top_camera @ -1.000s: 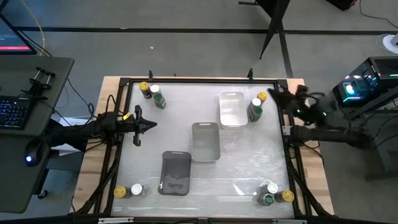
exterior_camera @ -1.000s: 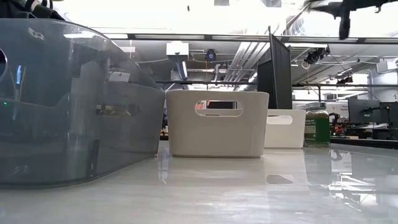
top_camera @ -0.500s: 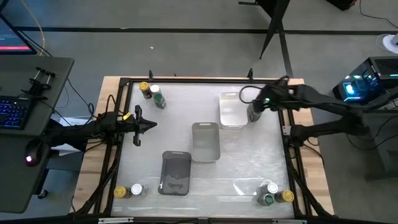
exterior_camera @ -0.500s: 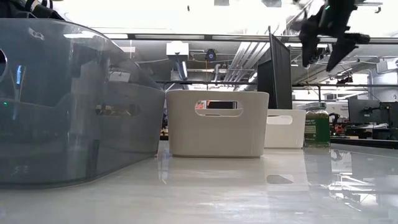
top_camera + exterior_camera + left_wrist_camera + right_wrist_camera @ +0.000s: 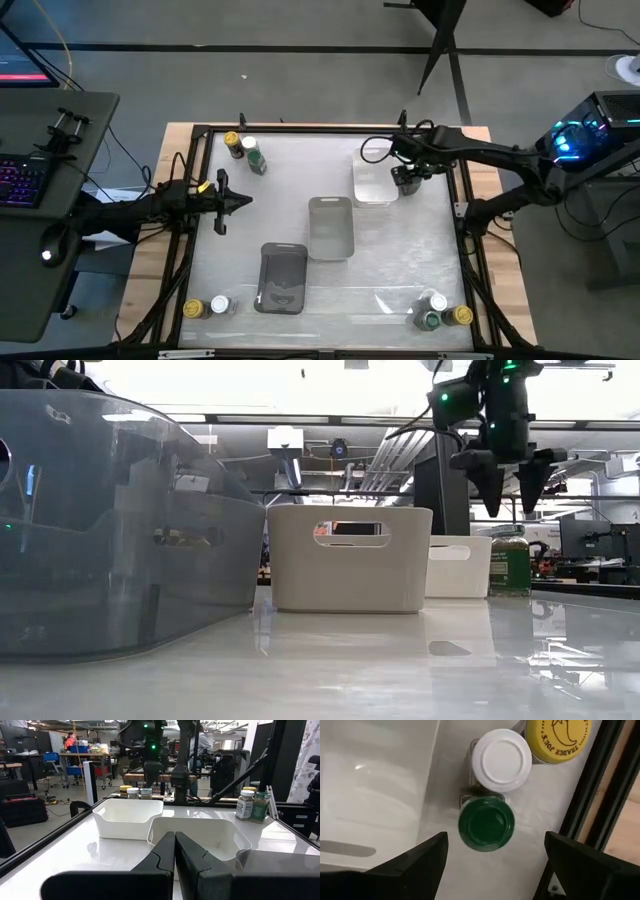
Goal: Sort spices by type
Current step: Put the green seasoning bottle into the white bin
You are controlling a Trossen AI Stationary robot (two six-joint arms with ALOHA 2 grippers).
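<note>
The right hand (image 5: 510, 472), fingers spread, hangs directly over the green-lidded jar (image 5: 486, 823) beside the white tray (image 5: 372, 175), so a straight descent and squeeze looks next, while the left hand (image 5: 222, 201) waits clenched at the worktop's (image 5: 390, 270) edge.

in the high view my right gripper (image 5: 408, 177) covered the three jars beside the white tray (image 5: 372, 176). my wrist view cut off the yellow-lidded jar (image 5: 557, 739) at the edge. in the low view the grey tray (image 5: 110, 520) hid the table's left side.
</note>
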